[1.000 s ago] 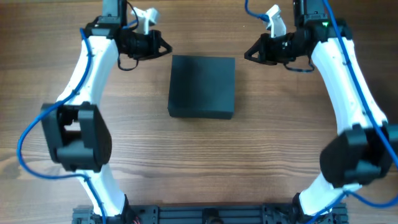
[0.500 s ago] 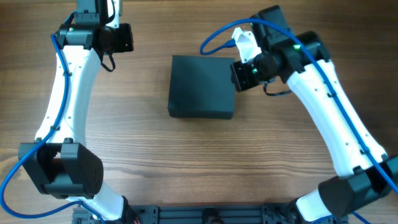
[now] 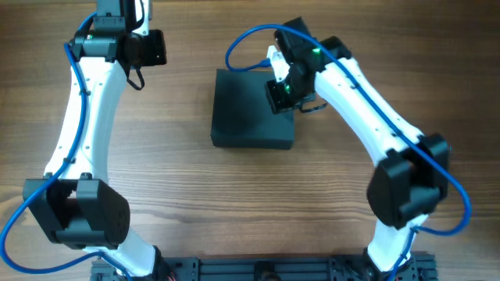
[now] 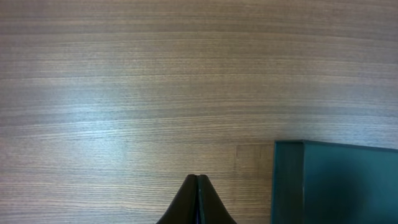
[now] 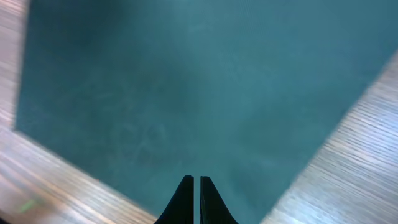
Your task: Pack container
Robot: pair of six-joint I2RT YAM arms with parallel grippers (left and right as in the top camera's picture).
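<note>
Left gripper [image 4: 198,182]: fingers pressed together, empty, over bare table [image 3: 156,172], left of container [image 3: 250,109], apart from it.
Container: dark teal box, lid closed flat.
Right gripper [image 5: 196,182]: fingers pressed together, empty, over container lid, right-hand part; contact unclear.

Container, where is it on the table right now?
Overhead, the container sits closed near the middle of the table. The right hand is over its far right corner; the left hand is off to its far left, apart.

Robotics lab, wood-grain table [image 3: 234,203], white left arm [image 3: 82,117], right arm [image 3: 367,101]
</note>
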